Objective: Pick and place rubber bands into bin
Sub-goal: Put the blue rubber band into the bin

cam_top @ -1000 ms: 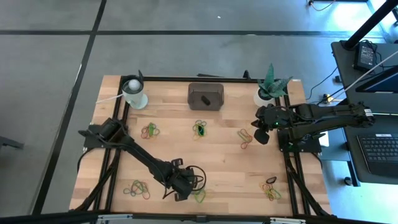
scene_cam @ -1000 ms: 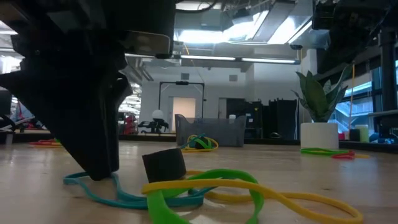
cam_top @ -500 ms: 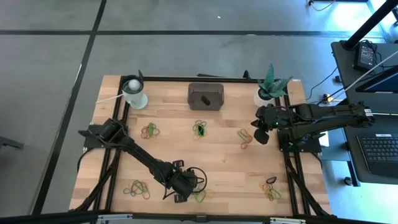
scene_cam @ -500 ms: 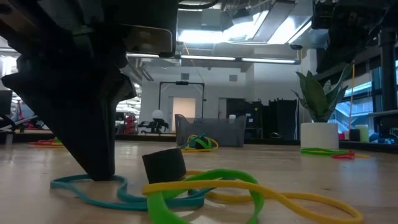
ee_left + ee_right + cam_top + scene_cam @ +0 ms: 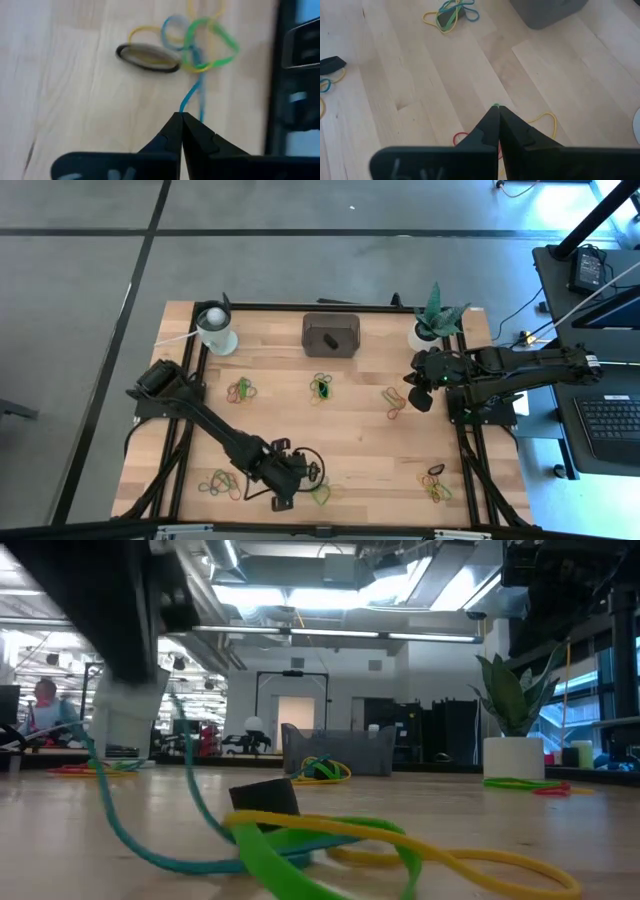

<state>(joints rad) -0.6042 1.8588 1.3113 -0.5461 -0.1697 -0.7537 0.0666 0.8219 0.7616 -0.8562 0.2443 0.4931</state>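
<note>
One blue rubber band [image 5: 192,97] is now pinched in the left gripper [image 5: 181,119], whose fingers have snapped shut and lifted it from the tangle far from the bin [image 5: 331,334]. Carrying comes next. Right gripper [image 5: 496,111] waits nearer the bin, fingers closed, empty.

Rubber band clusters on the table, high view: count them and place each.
6: left-middle, centre, right-middle, front left, front centre by the left gripper, front right. Individual bands may be hidden.
</note>
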